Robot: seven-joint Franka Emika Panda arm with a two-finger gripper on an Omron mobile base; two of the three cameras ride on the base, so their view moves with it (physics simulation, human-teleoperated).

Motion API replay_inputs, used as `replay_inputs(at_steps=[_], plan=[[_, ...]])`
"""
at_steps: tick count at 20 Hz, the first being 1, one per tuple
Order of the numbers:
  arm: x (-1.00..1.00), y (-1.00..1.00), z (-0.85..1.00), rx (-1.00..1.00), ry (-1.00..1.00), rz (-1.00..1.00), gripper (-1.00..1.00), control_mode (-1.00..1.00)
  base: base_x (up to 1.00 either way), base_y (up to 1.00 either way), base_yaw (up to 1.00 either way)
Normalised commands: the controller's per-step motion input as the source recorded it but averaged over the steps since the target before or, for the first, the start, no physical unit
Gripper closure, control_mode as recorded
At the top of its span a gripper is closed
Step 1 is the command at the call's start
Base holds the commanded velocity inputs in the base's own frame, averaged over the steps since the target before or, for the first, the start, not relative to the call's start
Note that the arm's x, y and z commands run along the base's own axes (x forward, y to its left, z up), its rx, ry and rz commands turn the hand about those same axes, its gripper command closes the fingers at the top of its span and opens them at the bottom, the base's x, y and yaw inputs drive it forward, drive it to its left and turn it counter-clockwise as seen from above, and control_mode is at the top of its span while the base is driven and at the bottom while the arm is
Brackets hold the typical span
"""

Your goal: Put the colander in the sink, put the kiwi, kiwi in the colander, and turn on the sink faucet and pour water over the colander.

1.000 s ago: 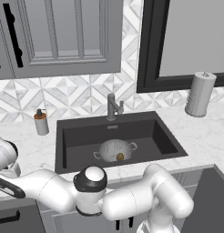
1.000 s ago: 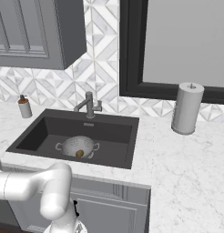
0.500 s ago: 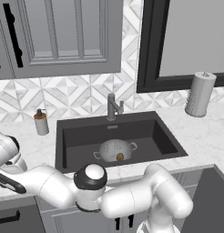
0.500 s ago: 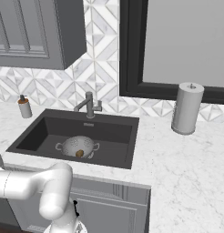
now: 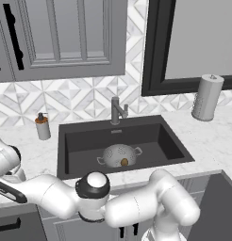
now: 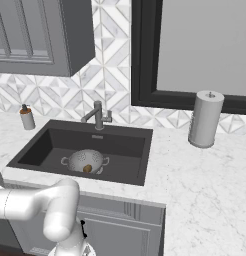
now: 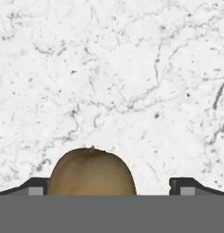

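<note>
In the hand view my gripper [image 7: 111, 187] is open over the white marble counter, and a brown kiwi [image 7: 91, 173] lies between its fingertips [image 7: 37, 185]. The kiwi sits close to the left tip, with a gap to the right one. The silver colander [image 5: 119, 153] [image 6: 86, 160] stands in the dark sink [image 5: 155, 136] [image 6: 127, 145] with another kiwi [image 5: 124, 162] [image 6: 87, 169] inside it. The grey sink faucet [image 5: 117, 110] [image 6: 97, 116] stands behind the basin, and no water shows.
A soap bottle [image 5: 42, 127] [image 6: 27, 118] stands left of the sink. A paper towel roll [image 5: 207, 97] [image 6: 205, 119] stands on the counter at the right. Grey wall cabinets hang above the left side. My arm stretches far to the left across the counter's front.
The arm's far-left part has shifted slightly. The colander, the kiwi in it and the faucet have not moved, and the jaws stay open.
</note>
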Motion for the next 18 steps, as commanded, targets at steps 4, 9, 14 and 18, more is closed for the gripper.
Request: replay_inputs(at_steps=[4,9,14,18], plan=[[0.0,0.02,-0.51,0.06,-0.02,0.0,-1.0,-1.0,0.0,0.0,0.0],[0.0,0.09,-0.23,0.03,-0.04,0.0,1.0,-1.0,0.0,0.0,0.0],[-0.04,-0.3,0.31,0.0,-0.1,0.0,1.0,-1.0,0.0,0.0,0.0],[-0.11,-0.98,0.85,0.07,-0.09,0.0,1.0,-1.0,0.0,0.0,0.0]])
